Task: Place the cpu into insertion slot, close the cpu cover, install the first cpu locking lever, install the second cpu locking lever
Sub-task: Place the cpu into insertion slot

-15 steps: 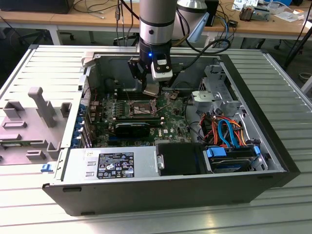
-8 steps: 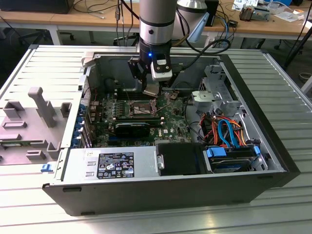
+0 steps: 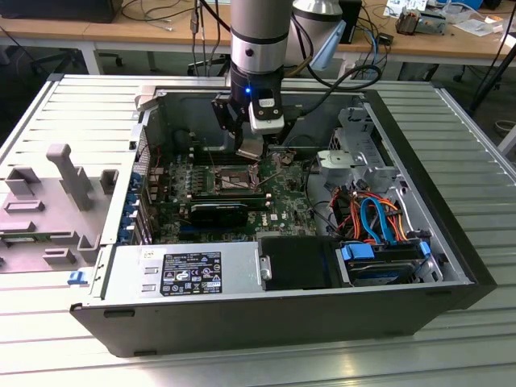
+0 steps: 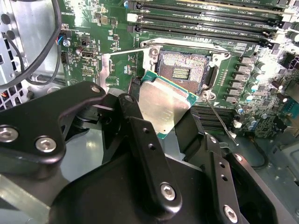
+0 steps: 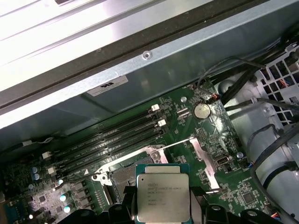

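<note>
A robot gripper (image 4: 168, 122), jaws clamped on the cpu (image 4: 161, 100), is holding it over the open insertion slot (image 4: 183, 70); seating it well likely means squaring corners and lowering gently.

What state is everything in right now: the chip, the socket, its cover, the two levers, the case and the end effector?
End effector, shut on the chip.
Chip, held close to the socket, not seated.
Socket, empty, pins exposed.
Cover, swung open, off the socket.
Locking lever, released.
Second locking lever, released.
Computer case, open, lying on its side.
</note>
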{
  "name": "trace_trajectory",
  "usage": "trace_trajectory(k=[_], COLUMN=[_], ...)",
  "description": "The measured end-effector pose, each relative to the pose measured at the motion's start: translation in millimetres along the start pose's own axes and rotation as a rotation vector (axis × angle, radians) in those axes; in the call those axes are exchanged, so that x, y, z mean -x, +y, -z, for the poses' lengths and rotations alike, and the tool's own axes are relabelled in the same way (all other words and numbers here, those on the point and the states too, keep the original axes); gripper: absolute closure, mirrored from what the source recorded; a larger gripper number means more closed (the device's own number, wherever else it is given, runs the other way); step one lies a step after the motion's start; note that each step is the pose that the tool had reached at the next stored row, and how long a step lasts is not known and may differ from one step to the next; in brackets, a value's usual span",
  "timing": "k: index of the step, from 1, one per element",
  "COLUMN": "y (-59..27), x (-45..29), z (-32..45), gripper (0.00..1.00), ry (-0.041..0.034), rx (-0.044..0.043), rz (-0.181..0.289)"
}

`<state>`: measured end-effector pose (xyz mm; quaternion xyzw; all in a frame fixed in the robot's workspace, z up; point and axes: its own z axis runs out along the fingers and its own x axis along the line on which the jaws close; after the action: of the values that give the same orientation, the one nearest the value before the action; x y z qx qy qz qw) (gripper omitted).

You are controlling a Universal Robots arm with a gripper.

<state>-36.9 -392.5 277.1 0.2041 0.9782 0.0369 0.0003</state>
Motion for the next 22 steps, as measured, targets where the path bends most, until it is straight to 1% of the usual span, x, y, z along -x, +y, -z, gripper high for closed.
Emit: trace_trajectory(k=[22], y=[0.0], x=[0.0], z=[0.0], gripper=[0.46], ry=[-0.0041], rx=[-0.0047], rz=[-0.026])
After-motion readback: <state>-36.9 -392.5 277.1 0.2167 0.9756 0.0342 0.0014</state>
